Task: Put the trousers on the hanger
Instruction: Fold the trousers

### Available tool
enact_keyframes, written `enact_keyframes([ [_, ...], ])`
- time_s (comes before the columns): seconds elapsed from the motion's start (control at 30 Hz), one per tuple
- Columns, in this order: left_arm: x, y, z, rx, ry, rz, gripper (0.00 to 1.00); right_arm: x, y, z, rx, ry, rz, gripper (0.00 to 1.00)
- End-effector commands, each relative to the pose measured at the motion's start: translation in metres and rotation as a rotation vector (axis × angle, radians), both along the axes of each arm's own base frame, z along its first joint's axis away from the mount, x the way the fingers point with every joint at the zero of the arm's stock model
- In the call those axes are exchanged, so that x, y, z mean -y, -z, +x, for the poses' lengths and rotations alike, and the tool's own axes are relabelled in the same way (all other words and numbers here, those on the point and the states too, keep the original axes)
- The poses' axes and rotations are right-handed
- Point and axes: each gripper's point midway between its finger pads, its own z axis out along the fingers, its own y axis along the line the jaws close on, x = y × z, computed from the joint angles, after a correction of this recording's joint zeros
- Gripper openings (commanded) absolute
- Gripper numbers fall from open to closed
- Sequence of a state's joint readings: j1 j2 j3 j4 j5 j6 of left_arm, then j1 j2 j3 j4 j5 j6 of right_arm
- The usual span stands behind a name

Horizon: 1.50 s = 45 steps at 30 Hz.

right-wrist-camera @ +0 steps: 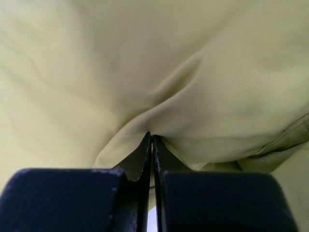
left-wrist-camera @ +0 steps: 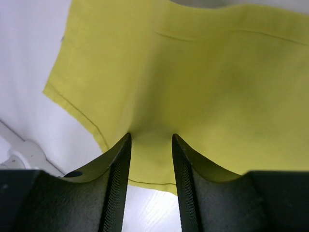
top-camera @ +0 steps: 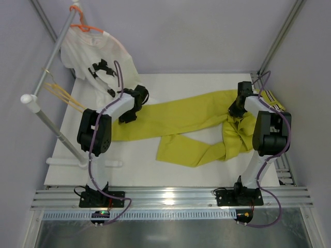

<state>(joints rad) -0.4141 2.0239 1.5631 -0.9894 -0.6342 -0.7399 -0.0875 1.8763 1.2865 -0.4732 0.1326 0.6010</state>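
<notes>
The yellow-green trousers (top-camera: 181, 116) lie across the white table, legs toward the left and the striped waistband (top-camera: 271, 99) at the right. The yellow hanger (top-camera: 64, 95) hangs on the rack rail at the far left, apart from both grippers. My left gripper (top-camera: 132, 111) is open, and its fingertips hover just above the leg end near the hem (left-wrist-camera: 150, 137), with nothing between them. My right gripper (top-camera: 238, 111) is shut on a pinched fold of the trousers (right-wrist-camera: 152, 135) near the waist, and cloth (right-wrist-camera: 96, 63) fills that view.
A white T-shirt (top-camera: 93, 54) on an orange hanger (top-camera: 85, 27) hangs at the back left of the same rail (top-camera: 49, 121). The rack's white foot (top-camera: 67, 161) lies on the table's left front. Metal rails (top-camera: 170, 196) run along the near edge.
</notes>
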Motion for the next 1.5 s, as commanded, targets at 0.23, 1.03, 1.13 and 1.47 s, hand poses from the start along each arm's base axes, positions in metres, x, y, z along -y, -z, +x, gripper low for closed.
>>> enact_keyframes([
  [0.23,-0.057,-0.002,-0.013,0.023,-0.214,0.059,0.35,0.019,-0.018,0.0,0.053,0.032,-0.033,0.04],
  [1.03,-0.038,-0.039,0.001,0.187,-0.118,-0.154,0.45,0.017,-0.02,-0.003,0.064,0.037,0.011,0.04],
  [1.13,-0.063,-0.034,-0.004,0.147,-0.209,-0.024,0.32,0.013,-0.018,-0.003,0.065,0.029,0.03,0.04],
  [1.47,-0.087,0.018,-0.003,0.012,-0.322,0.006,0.18,0.012,-0.025,-0.001,0.089,0.023,0.036,0.04],
])
